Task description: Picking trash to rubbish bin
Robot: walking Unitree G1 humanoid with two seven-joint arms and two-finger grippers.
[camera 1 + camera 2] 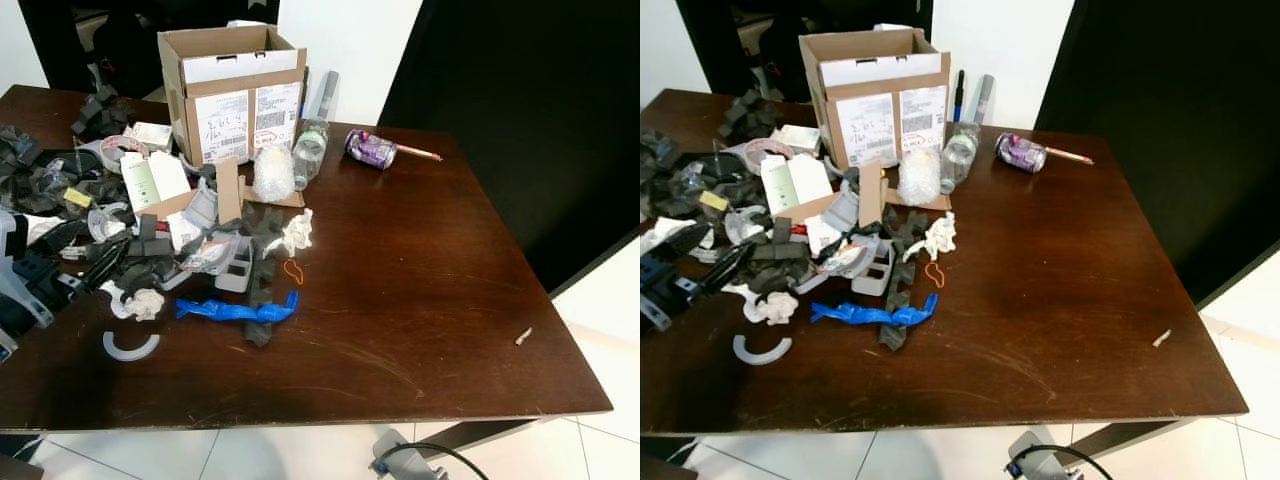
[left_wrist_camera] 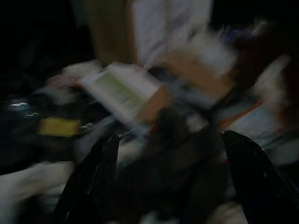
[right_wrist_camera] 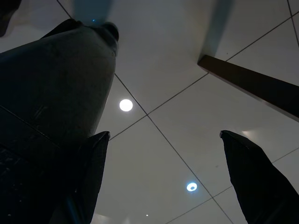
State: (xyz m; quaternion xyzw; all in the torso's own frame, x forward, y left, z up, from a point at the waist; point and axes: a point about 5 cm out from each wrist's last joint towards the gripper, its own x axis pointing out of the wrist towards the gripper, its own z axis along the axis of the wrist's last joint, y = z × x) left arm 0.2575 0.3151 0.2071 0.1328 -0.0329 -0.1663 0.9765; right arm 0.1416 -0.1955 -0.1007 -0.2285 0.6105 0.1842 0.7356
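Trash covers the left part of a dark wooden table (image 1: 430,270): black foam pieces (image 1: 262,232), crumpled white tissue (image 1: 297,232), a blue plastic strip (image 1: 238,310), a white half ring (image 1: 130,347), bubble wrap (image 1: 272,172), a clear bottle (image 1: 311,148) and a crushed purple can (image 1: 370,149). In the blurred left wrist view my left gripper (image 2: 170,182) is open low over this pile, with a dark foam piece (image 2: 180,154) lying between its fingers and a white and green carton (image 2: 121,91) beyond. My right gripper (image 3: 170,177) hangs open over the tiled floor.
An open cardboard box (image 1: 232,90) stands at the table's back. A pencil (image 1: 418,152) lies by the can and a small scrap (image 1: 522,336) near the right front corner. White floor tiles (image 1: 600,300) lie right of the table, with a black panel (image 1: 520,100) behind.
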